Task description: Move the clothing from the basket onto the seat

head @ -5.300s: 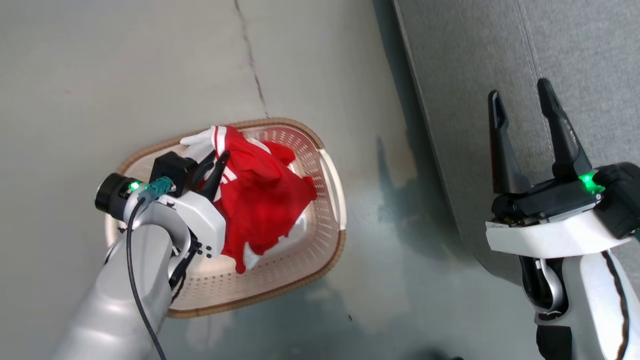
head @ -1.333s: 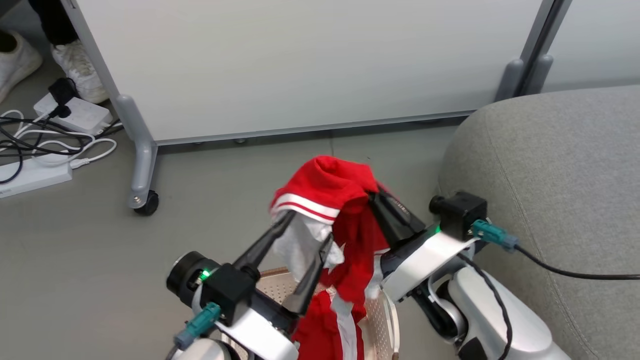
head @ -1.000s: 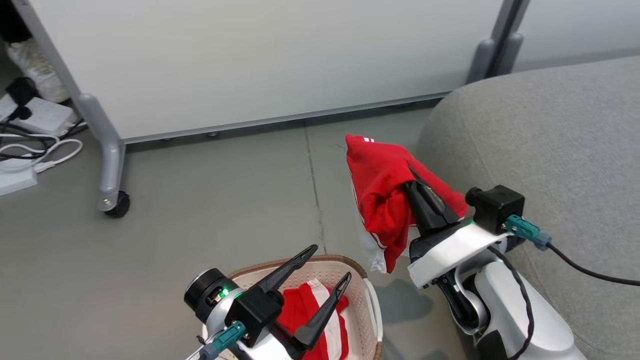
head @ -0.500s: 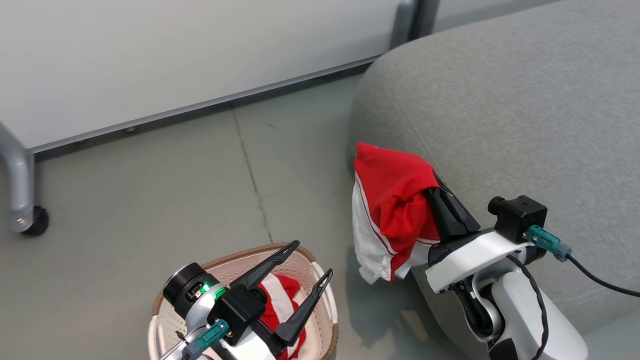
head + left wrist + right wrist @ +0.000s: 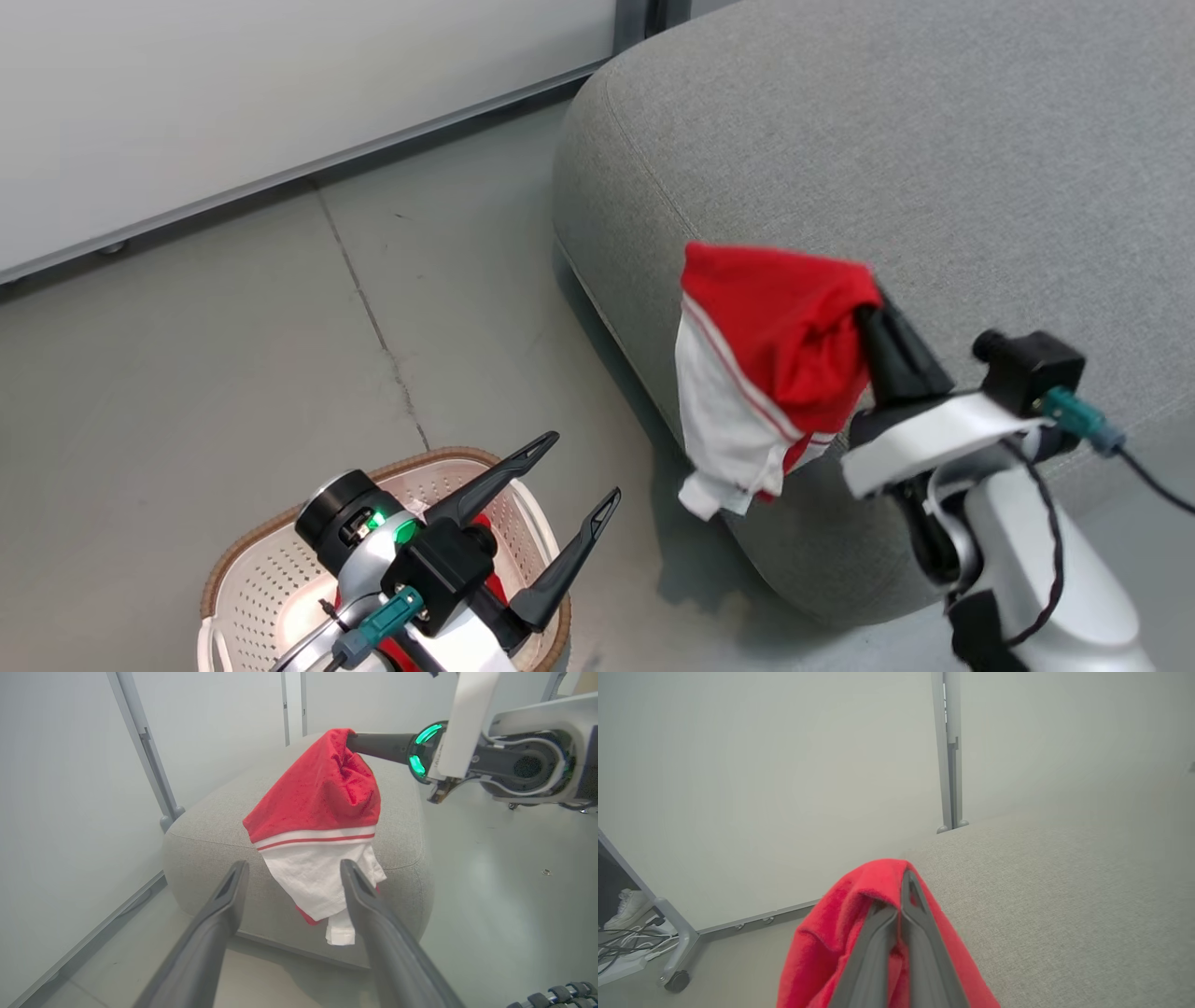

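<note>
Right gripper (image 5: pixel 873 313): fingers clenched together on the clothing (image 5: pixel 775 345), pinching a bunched red fold. In the right wrist view the two fingers (image 5: pixel 878 952) lie pressed side by side, with red cloth draped over both sides. The garment hangs free below the grip: red upper part, thin white stripes, white panel at the bottom with a small white tag end lowest.

Left gripper (image 5: pixel 581 467): fingers spread wide, holding nothing and touching nothing. It sits above the basket (image 5: pixel 261 597), pointing toward the hanging garment.

Edges and room: the garment hangs at the rounded end edge of the seat (image 5: pixel 887 140). Its red part is level with the cushion top and its white part dangles in front of the seat's side. Contact with the seat: cannot tell. A strip of floor (image 5: pixel 233 327) lies open between basket and seat. A pale wall panel (image 5: pixel 233 93) runs behind both.

Basket: on the floor, well apart from the seat. More red cloth (image 5: pixel 492 588) lies inside it, mostly hidden under the left arm.
</note>
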You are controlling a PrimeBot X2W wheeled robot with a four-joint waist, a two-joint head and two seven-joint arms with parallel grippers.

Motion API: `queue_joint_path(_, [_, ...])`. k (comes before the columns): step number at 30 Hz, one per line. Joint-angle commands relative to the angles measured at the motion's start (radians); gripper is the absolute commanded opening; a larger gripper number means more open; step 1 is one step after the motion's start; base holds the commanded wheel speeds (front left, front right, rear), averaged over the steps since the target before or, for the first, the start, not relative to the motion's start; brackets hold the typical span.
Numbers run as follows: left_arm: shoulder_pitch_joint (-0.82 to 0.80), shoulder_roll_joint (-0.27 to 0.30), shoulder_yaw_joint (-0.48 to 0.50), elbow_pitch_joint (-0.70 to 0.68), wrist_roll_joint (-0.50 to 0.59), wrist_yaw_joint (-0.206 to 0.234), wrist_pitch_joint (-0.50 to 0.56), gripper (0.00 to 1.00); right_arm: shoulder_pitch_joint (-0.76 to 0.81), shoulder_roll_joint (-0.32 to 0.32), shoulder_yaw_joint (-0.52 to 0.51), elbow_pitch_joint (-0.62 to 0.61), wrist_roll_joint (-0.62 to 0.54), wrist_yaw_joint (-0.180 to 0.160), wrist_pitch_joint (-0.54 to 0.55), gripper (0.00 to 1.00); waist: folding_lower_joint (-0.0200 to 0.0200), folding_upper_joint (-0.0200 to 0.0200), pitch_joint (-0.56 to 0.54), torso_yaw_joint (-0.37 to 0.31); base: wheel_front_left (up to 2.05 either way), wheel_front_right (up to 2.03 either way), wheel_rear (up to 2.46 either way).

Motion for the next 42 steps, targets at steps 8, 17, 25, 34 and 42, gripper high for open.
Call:
queue_joint_path(8, [-0.069,0.028,0.019,-0.051,0.005,-0.007,0.003,1.00,-0.191,-0.037,-0.224,0.027,-0.119,0.002,-0.001,0.00,0.0000,0.0000,0.068,0.020,0.00,0.00,0.00])
queue_joint_path(17, [-0.145,0.074,0.028,-0.098,0.024,-0.025,0.010,1.00,-0.394,-0.117,-0.413,0.072,-0.193,0.002,-0.005,0.00,0.0000,0.0000,0.191,0.060,0.00,0.00,0.00])
queue_joint_path(25, [-0.187,0.116,0.036,-0.133,0.028,-0.036,0.013,1.00,-0.448,-0.107,-0.498,0.153,-0.187,0.002,-0.006,0.00,0.0000,0.0000,0.304,0.077,0.00,0.00,0.00])
queue_joint_path(34, [-0.217,0.136,0.043,-0.132,0.016,-0.040,-0.001,1.00,-0.400,-0.084,-0.573,0.272,-0.241,0.002,-0.004,0.00,0.0000,0.0000,0.351,0.080,0.00,0.00,0.00])
queue_joint_path(42, [-0.208,0.124,0.045,-0.101,-0.002,-0.026,-0.022,1.00,-0.332,-0.059,-0.611,0.256,-0.277,0.002,-0.004,1.00,0.0000,0.0000,0.289,0.083,0.00,0.00,0.00])
